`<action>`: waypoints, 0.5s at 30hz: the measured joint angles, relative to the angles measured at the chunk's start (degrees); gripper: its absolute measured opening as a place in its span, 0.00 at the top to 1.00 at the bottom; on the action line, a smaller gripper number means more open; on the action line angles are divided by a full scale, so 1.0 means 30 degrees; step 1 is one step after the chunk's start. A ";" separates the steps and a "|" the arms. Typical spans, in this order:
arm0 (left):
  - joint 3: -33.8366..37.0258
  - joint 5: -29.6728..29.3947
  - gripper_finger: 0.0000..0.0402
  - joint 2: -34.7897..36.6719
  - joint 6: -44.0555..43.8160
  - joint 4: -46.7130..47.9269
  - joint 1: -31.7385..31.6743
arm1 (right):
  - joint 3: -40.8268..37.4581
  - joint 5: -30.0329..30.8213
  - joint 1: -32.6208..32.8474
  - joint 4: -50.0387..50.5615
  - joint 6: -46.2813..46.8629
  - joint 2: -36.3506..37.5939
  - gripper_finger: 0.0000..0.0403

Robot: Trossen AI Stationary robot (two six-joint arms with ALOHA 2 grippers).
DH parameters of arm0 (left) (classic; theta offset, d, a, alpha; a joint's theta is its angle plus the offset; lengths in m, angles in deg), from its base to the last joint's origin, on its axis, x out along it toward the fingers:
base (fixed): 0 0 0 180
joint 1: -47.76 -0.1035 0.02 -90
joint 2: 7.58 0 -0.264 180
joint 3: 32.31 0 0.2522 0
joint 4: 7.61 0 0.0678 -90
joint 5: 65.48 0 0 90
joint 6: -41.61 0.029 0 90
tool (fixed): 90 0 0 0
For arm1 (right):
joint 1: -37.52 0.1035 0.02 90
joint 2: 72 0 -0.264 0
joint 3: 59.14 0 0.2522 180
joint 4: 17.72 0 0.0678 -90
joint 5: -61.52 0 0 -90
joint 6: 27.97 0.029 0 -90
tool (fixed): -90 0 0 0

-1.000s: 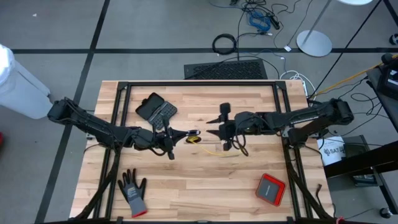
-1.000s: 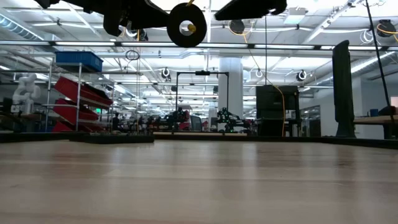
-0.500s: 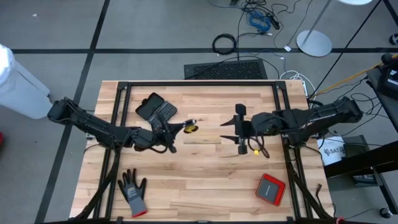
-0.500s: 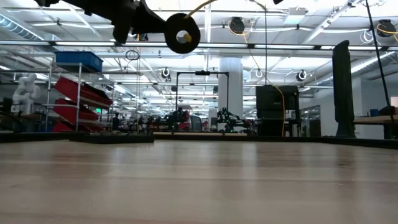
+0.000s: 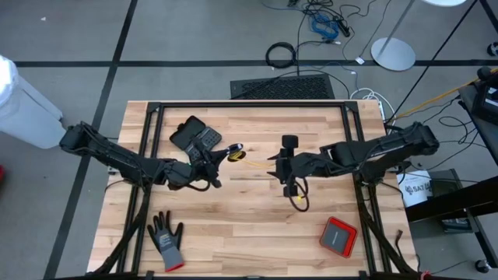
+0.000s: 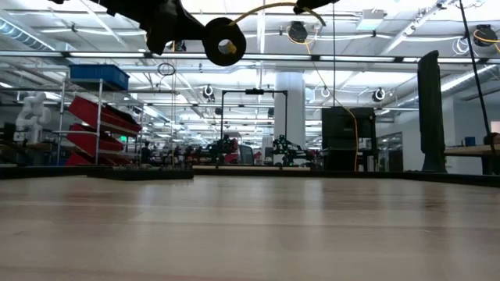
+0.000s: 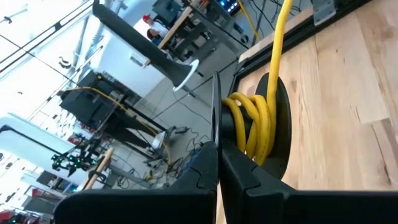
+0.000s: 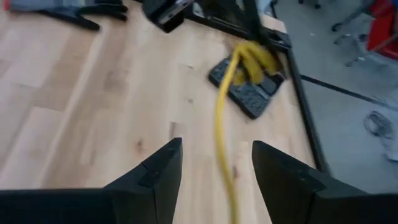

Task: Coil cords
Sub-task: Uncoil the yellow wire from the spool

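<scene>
The yellow cord (image 5: 255, 159) is partly wound into small loops (image 7: 252, 121) against its black round part (image 7: 278, 124). My left gripper (image 5: 220, 159) is shut on this bundle, high above the table's middle. From the loops a single strand (image 8: 222, 124) runs to my right gripper (image 5: 289, 166). There it passes between that gripper's open fingers (image 8: 163, 165). The cord's tail (image 5: 299, 199) hangs beyond that gripper. In the low view the round part (image 6: 221, 41) hangs at the top, well clear of the table. My left gripper pinches the bundle where the yellow loops meet the black round part (image 7: 249, 154), at the fingers' free ends. The fingers come about level from the table's left. The bundle is lifted clear, and one strand leads off toward my right gripper. Whether my right gripper touches the strand between its fingers, I cannot tell.
A black keypad device (image 5: 194, 134) lies at the far left of the wooden table (image 5: 249, 225). At the near left is a grey glove (image 5: 166, 237), and at the near right a red box (image 5: 338, 236). A black frame (image 5: 249, 104) borders the table.
My left gripper has turned at the wrist and swung the coiled bundle toward the table's far edge. My right gripper has gone toward the table's right edge and partly back, rising and rolling. The strand between the two grippers is still off the table.
</scene>
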 joint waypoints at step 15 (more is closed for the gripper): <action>0.0000 -0.0357 1.00 0.0000 -0.0011 0.0045 0.0022 | 0.1356 0.0015 0.0065 0.3595 0.2297 -0.0498 0.71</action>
